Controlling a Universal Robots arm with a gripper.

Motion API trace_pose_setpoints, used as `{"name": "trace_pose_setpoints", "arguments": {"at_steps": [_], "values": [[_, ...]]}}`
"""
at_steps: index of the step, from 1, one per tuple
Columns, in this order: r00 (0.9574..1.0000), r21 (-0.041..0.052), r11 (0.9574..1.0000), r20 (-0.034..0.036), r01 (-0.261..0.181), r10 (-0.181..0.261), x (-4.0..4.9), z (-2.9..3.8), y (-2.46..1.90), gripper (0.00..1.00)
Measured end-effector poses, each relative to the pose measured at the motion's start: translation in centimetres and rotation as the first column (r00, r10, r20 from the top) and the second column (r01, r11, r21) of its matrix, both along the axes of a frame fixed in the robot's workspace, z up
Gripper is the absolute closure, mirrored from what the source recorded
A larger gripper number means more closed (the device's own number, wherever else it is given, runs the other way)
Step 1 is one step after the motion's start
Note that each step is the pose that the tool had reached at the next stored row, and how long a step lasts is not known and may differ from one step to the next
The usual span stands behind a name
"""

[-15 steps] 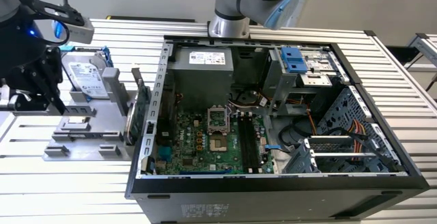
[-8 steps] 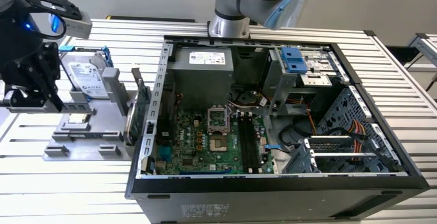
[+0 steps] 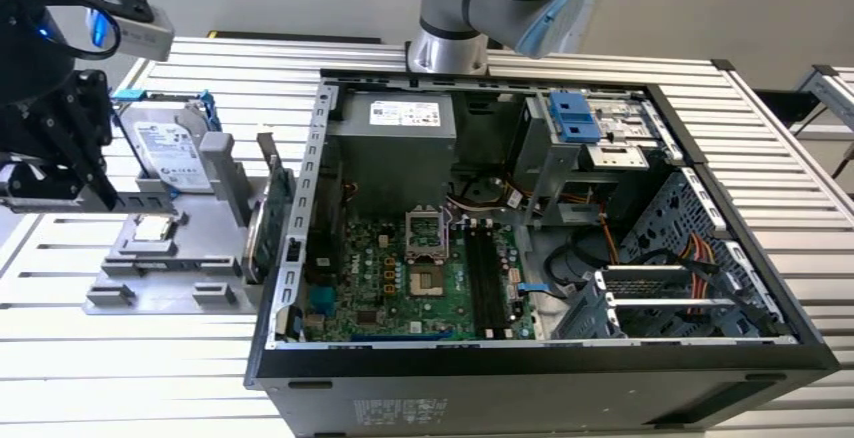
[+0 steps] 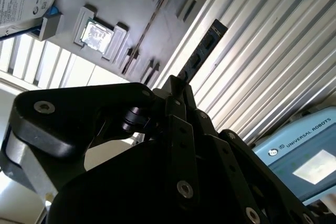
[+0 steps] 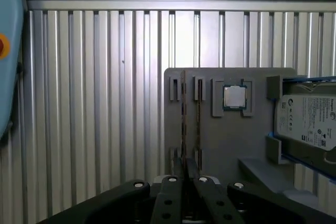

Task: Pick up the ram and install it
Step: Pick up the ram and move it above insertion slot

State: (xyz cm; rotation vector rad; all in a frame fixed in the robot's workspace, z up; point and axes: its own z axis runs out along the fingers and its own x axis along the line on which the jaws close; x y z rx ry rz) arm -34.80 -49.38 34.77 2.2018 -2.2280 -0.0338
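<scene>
Tool [image 4: 176,85] closed on the ram [image 4: 205,51], whose gripped middle is hidden inside it.

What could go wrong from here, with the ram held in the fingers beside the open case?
1. The ram sticks far out from the fingers, apparently gripped near its middle; it may tilt or slip in transit.
2. In the exterior view, the case wall and the upright expansion card stand before the motherboard; the long strip could clip them.
3. The memory slots lie close beside the processor socket; a skewed ram may jam.
</scene>
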Motion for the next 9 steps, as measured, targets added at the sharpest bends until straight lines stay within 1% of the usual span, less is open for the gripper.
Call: {"name": "trace_pose_setpoints", "arguments": {"at_steps": [9], "values": [[1.0, 0.0, 1.0, 0.0, 0.0, 0.0, 0.0, 1.12, 0.0, 1.0]]}}
